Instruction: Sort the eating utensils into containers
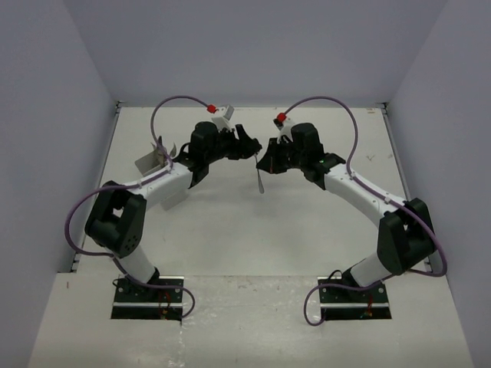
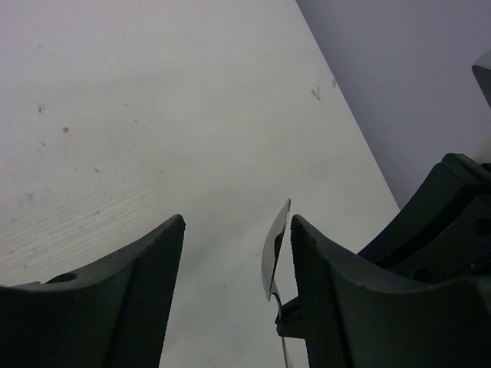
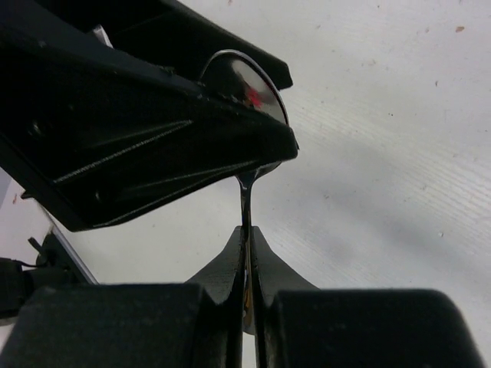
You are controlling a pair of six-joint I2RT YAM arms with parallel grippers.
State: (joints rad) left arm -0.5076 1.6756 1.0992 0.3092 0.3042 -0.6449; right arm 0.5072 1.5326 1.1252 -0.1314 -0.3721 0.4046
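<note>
One utensil, a silver spoon, is held in the air over the middle of the table. My right gripper is shut on its handle; in the right wrist view the thin handle rises from between the pads to the bowl, partly hidden by the left gripper's finger. My left gripper is open with the spoon bowl between its fingers, close to the right finger; I cannot tell whether it touches. The grey container stands at the left, partly hidden by the left arm.
The white table is walled by grey panels on the left, back and right. The two arms meet near the table's middle. Other utensils show in the container at the left.
</note>
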